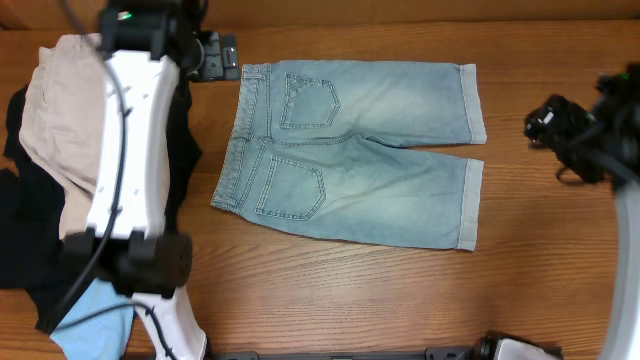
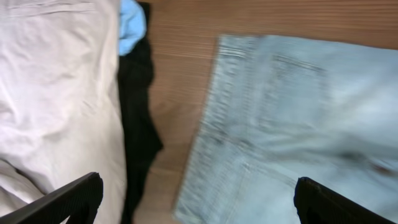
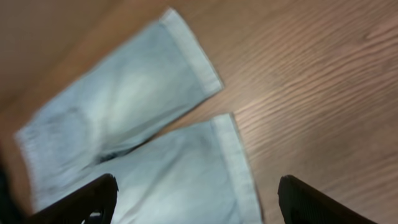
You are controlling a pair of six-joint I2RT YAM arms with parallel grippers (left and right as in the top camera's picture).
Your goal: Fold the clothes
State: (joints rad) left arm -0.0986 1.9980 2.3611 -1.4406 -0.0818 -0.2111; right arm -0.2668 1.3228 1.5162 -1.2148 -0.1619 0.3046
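1. Overhead, the wooden bench (image 1: 400, 290) fills the view and carries everything.
2. Denim shorts (image 1: 350, 150) lie flat mid-bench with the back pockets up (both stitched pockets show). The waistband faces the pile, the cuffs face the right arm (image 1: 575, 130), and the two legs part slightly at the cuffs.
3. Left arm (image 1: 125, 130), white, reaches over the pile at the bench's left end.
4. Beige shorts (image 1: 60, 110) sit crumpled on top of that pile.
5. Black garment (image 1: 20, 230) lies under and around them. Its edge is near the denim waistband, with bare wood between (clearest from the left wrist).
6. Sky-blue garment (image 1: 90, 315) peeks out at the pile's lower edge in the overhead view.
7. Left jaws stand wide apart and hold nothing, above the strip between pile and waistband.
8. Right jaws are also wide apart and empty, hanging over bare wood just beyond the cuffs, clear of the denim.
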